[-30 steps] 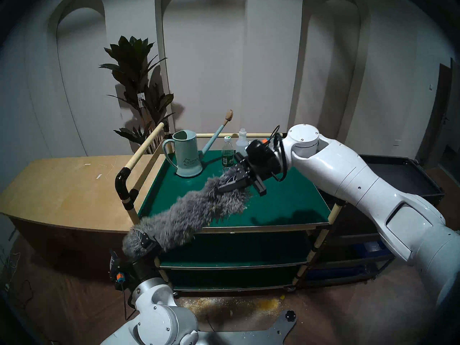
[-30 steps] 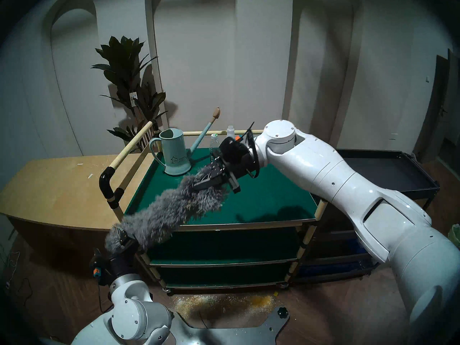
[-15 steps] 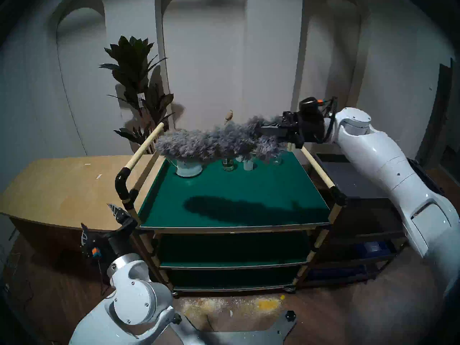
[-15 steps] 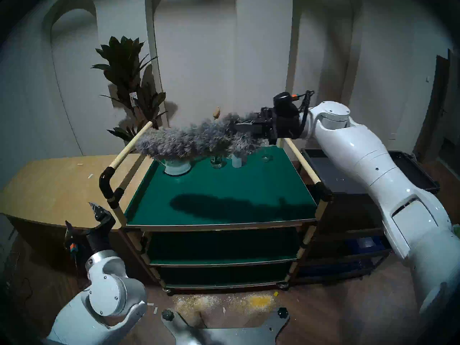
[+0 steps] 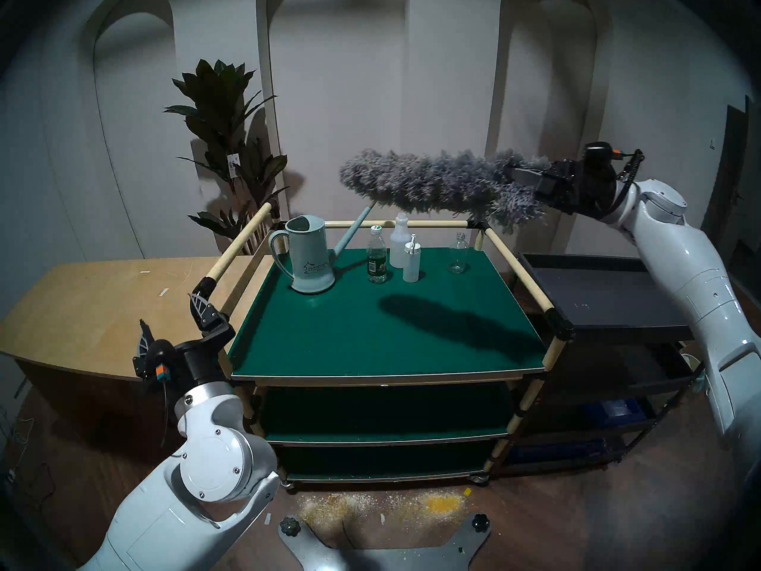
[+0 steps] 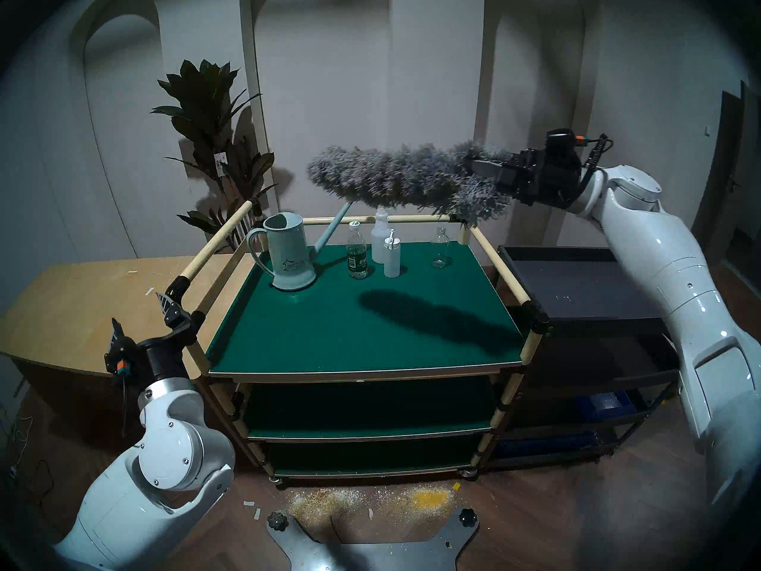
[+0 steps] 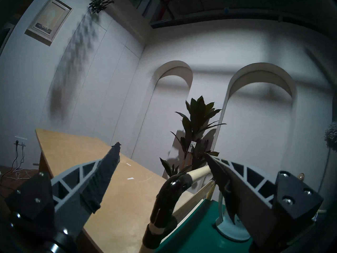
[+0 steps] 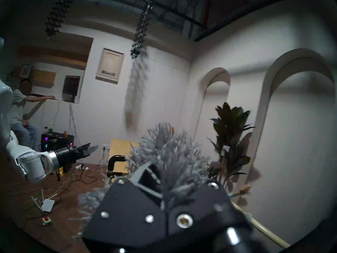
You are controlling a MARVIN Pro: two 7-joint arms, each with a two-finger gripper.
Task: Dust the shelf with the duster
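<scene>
1. Right gripper (image 5: pixel 531 178) – fingers clamped on the duster (image 5: pixel 436 183), held level in the air, well above the shelf (image 5: pixel 383 331) at 1 o'clock.
2. Left gripper (image 5: pixel 173 323) at 9 o'clock – fingers spread, holding nothing.

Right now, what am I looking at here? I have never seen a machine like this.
It is a robot with two white arms. Two pictures come from cameras on its head, one from each wrist. Its right hand is closed on a fluffy grey duster, held in the air above a green shelf, the top of a cart. Its left hand is open and empty, beside the cart's corner. At the back of the shelf stand a pale watering can, three bottles and a small glass bottle.
</scene>
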